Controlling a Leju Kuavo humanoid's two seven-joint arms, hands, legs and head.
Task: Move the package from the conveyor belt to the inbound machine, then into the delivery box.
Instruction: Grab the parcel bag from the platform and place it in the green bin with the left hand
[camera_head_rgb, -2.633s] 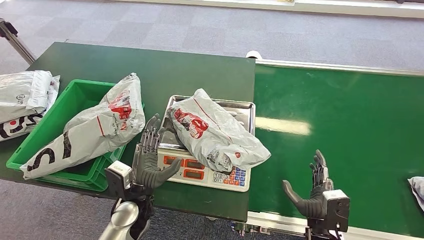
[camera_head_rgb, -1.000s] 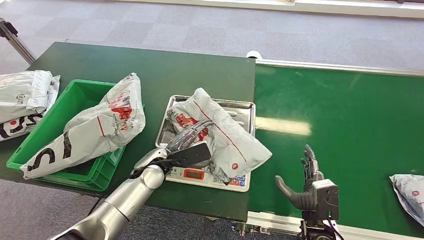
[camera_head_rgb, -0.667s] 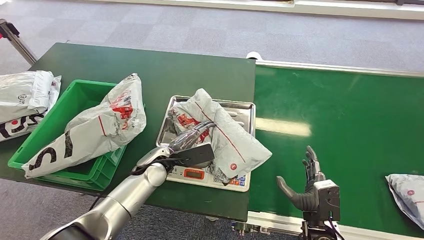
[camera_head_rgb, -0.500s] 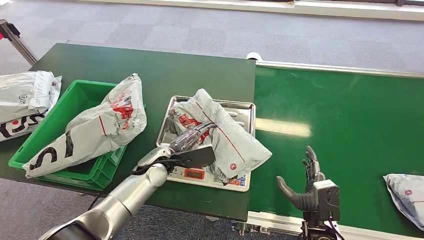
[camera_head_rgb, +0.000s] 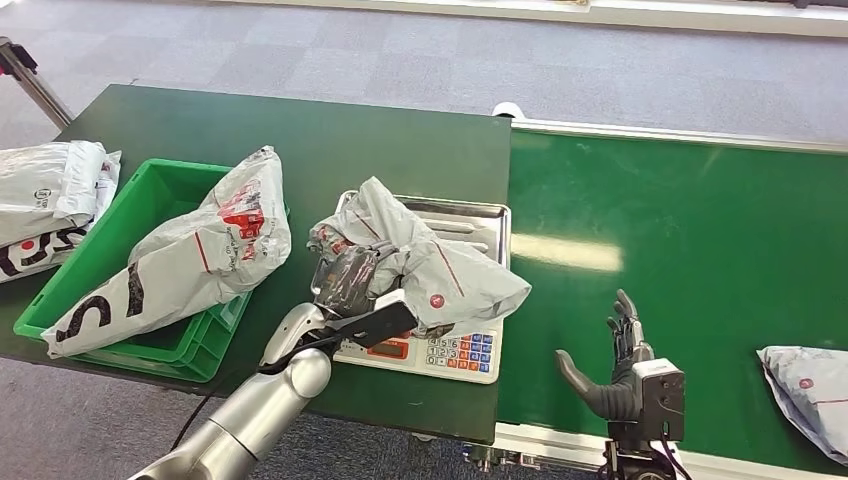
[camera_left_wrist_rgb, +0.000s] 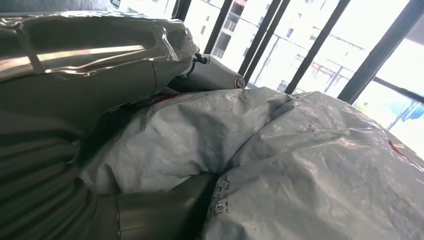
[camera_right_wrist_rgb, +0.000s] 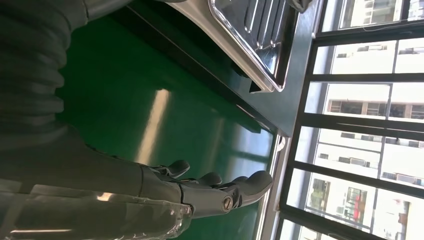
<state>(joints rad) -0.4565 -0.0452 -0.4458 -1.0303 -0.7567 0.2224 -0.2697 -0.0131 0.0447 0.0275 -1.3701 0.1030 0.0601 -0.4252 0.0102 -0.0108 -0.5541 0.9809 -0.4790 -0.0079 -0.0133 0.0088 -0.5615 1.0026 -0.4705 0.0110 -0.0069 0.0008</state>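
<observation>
A grey plastic package with red print lies crumpled on the steel tray of the weighing scale. My left hand grips its left end, and that end is raised and bunched over the tray's left edge. The left wrist view has the package pressed against my left hand. To the left stands the green delivery box with another grey package leaning in it. My right hand hovers open over the front edge of the green conveyor belt, holding nothing. In its wrist view my right hand has its fingers spread.
Another grey package lies on the belt at the far right edge. Two more packages rest on the dark green table left of the box. The scale's keypad faces the table's front edge.
My left hand has reached onto the scale, closed on the package and pulled its left end up and leftward, crumpling it. The package on the belt has drifted left. My right hand hardly moved.
</observation>
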